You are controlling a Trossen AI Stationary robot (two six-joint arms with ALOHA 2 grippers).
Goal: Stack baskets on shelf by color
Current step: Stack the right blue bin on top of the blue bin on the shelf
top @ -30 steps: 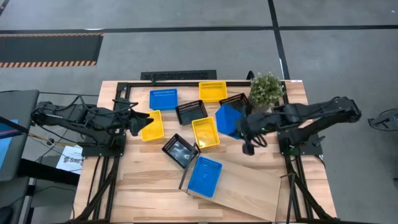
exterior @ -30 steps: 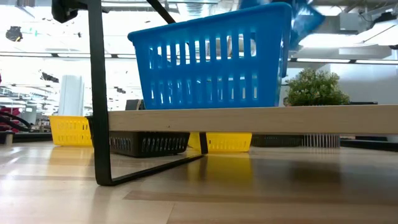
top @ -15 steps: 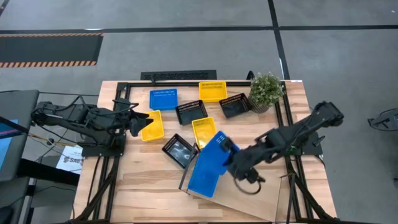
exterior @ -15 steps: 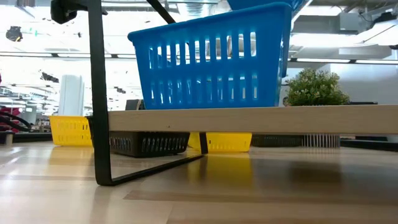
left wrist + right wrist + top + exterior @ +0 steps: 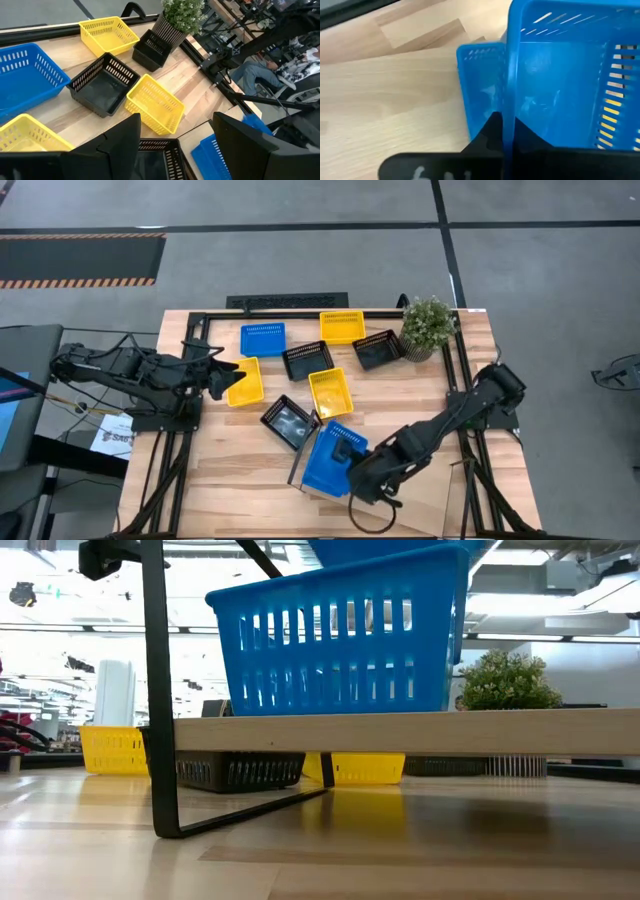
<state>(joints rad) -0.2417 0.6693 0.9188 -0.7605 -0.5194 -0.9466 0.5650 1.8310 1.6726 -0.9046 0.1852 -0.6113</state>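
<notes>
Barely started: one blue basket (image 5: 322,468) sat on the shelf (image 5: 400,495), a second blue basket (image 5: 343,442) was pinched above it by the right end effector (image 5: 362,470), the left end effector (image 5: 225,376) was spread and idle, and seven baskets were left on the worktop (image 5: 215,470).

A small potted green plant (image 5: 429,323) in a dark ribbed pot stands near the far right corner of the light-wood plank tabletop (image 5: 230,472). Grey concrete floor (image 5: 300,250) surrounds it, with a black-and-orange hazard-striped mat (image 5: 80,260) at far left.
</notes>
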